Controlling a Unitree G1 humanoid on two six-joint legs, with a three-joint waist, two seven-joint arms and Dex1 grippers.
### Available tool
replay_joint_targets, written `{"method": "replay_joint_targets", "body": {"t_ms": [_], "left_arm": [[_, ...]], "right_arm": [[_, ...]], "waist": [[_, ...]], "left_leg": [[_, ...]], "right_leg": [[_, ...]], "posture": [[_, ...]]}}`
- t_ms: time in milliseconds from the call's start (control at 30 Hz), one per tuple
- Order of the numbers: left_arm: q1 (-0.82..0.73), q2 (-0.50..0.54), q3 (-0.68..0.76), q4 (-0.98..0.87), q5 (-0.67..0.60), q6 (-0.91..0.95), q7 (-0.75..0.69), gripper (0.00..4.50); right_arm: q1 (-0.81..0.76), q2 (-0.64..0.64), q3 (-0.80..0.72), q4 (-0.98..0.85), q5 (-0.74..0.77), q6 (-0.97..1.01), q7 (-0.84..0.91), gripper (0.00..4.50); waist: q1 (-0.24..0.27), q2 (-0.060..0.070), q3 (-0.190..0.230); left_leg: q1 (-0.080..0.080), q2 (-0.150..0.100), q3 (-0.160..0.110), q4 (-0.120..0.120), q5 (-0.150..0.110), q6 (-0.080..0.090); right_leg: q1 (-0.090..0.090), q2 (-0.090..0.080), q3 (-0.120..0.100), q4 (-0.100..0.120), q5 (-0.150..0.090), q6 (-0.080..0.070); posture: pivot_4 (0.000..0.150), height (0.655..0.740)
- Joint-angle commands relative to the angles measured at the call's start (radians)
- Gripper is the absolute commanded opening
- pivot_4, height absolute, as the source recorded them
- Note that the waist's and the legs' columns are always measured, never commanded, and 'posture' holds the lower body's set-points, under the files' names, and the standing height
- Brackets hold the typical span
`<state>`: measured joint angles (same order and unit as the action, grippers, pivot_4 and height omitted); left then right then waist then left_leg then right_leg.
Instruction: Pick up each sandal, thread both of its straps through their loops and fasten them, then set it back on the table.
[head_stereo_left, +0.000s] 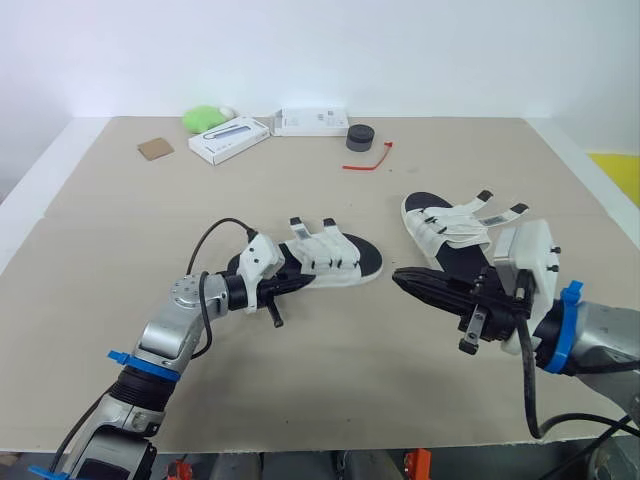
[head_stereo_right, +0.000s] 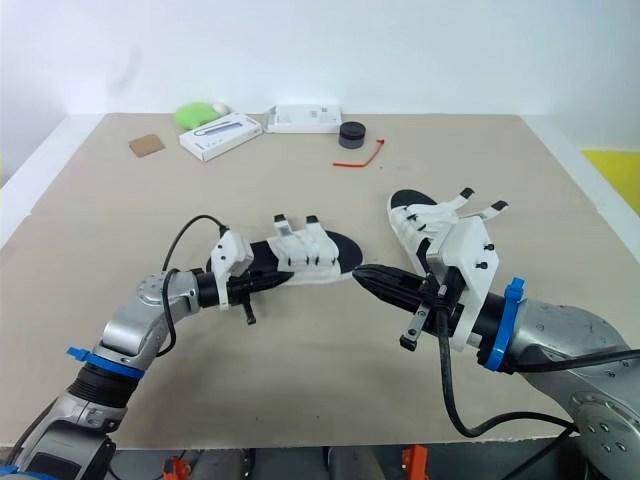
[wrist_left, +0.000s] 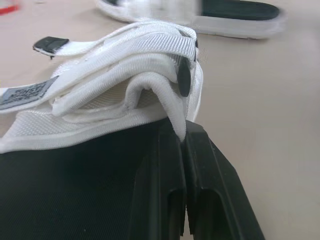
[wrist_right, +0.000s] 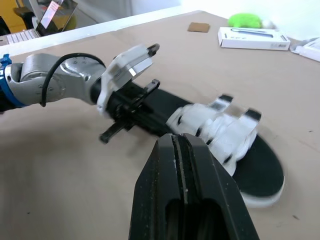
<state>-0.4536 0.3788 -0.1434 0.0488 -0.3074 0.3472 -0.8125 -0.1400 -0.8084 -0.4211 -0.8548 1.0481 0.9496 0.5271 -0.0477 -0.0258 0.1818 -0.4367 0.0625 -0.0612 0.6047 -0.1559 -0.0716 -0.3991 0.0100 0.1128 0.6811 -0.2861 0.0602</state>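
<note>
Two white-strapped sandals with black soles lie on the tan table. The left sandal (head_stereo_left: 335, 258) is at the centre and the right sandal (head_stereo_left: 450, 228) sits further right with its strap ends loose. My left gripper (head_stereo_left: 303, 281) is shut and lies low over the left sandal's heel. Its tips (wrist_left: 183, 137) pinch the edge of the padded white strap (wrist_left: 125, 75). My right gripper (head_stereo_left: 398, 276) is shut and empty. It hovers just off the toe of the left sandal (wrist_right: 225, 135) and points at it.
Along the far edge lie a cardboard square (head_stereo_left: 155, 148), a green object (head_stereo_left: 203, 117), two white boxes (head_stereo_left: 229, 138) (head_stereo_left: 310, 121), a dark round puck (head_stereo_left: 360, 136) and a red tie (head_stereo_left: 368, 160). The near half of the table (head_stereo_left: 330, 390) is bare.
</note>
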Motion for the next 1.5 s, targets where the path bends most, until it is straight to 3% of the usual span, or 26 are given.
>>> {"method": "replay_joint_targets", "body": {"t_ms": [33, 133, 333, 800, 1067, 1100, 1133, 1267, 1367, 1400, 1500], "left_arm": [[-0.040, -0.023, 0.180, 0.026, 0.012, 0.053, 0.256, 0.05], [-0.066, -0.038, 0.313, 0.040, 0.053, 0.109, 0.508, 0.05], [-0.071, -0.075, 0.410, 0.020, 0.064, 0.205, 0.703, 0.05], [-0.075, -0.155, 0.320, -0.006, 0.077, 0.225, 0.717, 0.05], [-0.113, -0.207, 0.300, 0.069, 0.102, 0.183, 0.738, 0.05], [-0.114, -0.213, 0.308, 0.074, 0.095, 0.175, 0.735, 0.60], [-0.115, -0.217, 0.313, 0.074, 0.089, 0.170, 0.732, 0.75], [-0.116, -0.220, 0.316, 0.075, 0.084, 0.160, 0.727, 2.85], [-0.123, -0.221, 0.324, 0.017, 0.058, 0.207, 0.727, 4.12], [-0.122, -0.221, 0.325, 0.007, 0.053, 0.215, 0.727, 4.44], [-0.121, -0.220, 0.324, 0.000, 0.048, 0.224, 0.728, 4.44]], "right_arm": [[-0.047, -0.020, 0.039, 0.025, 0.008, -0.048, 0.025, 0.00], [-0.080, -0.023, 0.102, 0.070, -0.026, -0.073, 0.057, 0.00], [-0.133, -0.006, 0.194, 0.122, -0.066, -0.117, 0.087, 0.00], [-0.107, -0.028, 0.150, 0.132, -0.051, -0.144, 0.103, 0.00], [-0.101, -0.025, 0.142, 0.122, -0.050, -0.146, 0.081, 0.00], [-0.098, -0.026, 0.139, 0.121, -0.050, -0.147, 0.080, 0.00], [-0.095, -0.027, 0.136, 0.121, -0.049, -0.147, 0.078, 0.00], [-0.092, -0.029, 0.134, 0.121, -0.046, -0.149, 0.073, 0.00], [-0.090, -0.032, 0.117, 0.133, -0.044, -0.151, 0.074, 0.00], [-0.089, -0.033, 0.115, 0.134, -0.044, -0.151, 0.074, 0.00], [-0.088, -0.032, 0.113, 0.134, -0.043, -0.150, 0.074, 0.00]], "waist": [[-0.001, 0.000, 0.000], [-0.004, -0.001, 0.001], [0.008, -0.001, 0.000], [0.025, -0.002, 0.000], [0.025, -0.002, 0.000], [0.025, -0.002, 0.000], [0.024, -0.002, 0.000], [0.023, -0.002, 0.000], [0.022, -0.002, 0.000], [0.022, -0.002, 0.000], [0.022, -0.002, 0.000]], "left_leg": [[0.000, 0.000, 0.000, 0.000, 0.000, 0.000], [0.000, 0.000, 0.000, 0.000, 0.002, 0.004], [-0.001, 0.000, 0.000, 0.000, 0.003, 0.004], [-0.002, -0.008, 0.000, 0.000, 0.008, -0.005], [-0.002, -0.011, -0.001, 0.000, 0.011, -0.003], [-0.002, -0.011, -0.001, 0.000, 0.012, -0.002], [-0.002, -0.011, -0.001, 0.000, 0.012, -0.002], [-0.002, -0.011, -0.001, 0.000, 0.012, -0.002], [-0.002, -0.011, 0.000, 0.000, 0.012, -0.002], [-0.002, -0.011, -0.001, 0.000, 0.012, -0.002], [-0.002, -0.011, 0.000, 0.000, 0.012, -0.002]], "right_leg": [[0.000, 0.000, 0.000, 0.000, 0.000, 0.000], [0.000, 0.001, 0.000, 0.000, 0.003, 0.000], [-0.001, 0.000, 0.001, 0.000, 0.003, 0.001], [0.000, -0.007, 0.000, 0.000, 0.005, 0.006], [0.001, -0.010, 0.000, 0.000, 0.008, 0.010], [0.001, -0.010, 0.000, 0.000, 0.008, 0.010], [0.001, -0.010, 0.000, 0.000, 0.008, 0.010], [0.001, -0.010, 0.000, 0.000, 0.008, 0.010], [0.001, -0.010, 0.000, 0.000, 0.008, 0.010], [0.001, -0.010, 0.000, 0.000, 0.008, 0.010], [0.001, -0.010, 0.001, 0.000, 0.008, 0.010]], "posture": [[0.150, 0.7400], [0.150, 0.7400], [0.150, 0.7400], [0.150, 0.7400], [0.150, 0.7400], [0.150, 0.7400], [0.150, 0.7400], [0.150, 0.7400], [0.150, 0.7400], [0.150, 0.7400], [0.150, 0.7400]]}}
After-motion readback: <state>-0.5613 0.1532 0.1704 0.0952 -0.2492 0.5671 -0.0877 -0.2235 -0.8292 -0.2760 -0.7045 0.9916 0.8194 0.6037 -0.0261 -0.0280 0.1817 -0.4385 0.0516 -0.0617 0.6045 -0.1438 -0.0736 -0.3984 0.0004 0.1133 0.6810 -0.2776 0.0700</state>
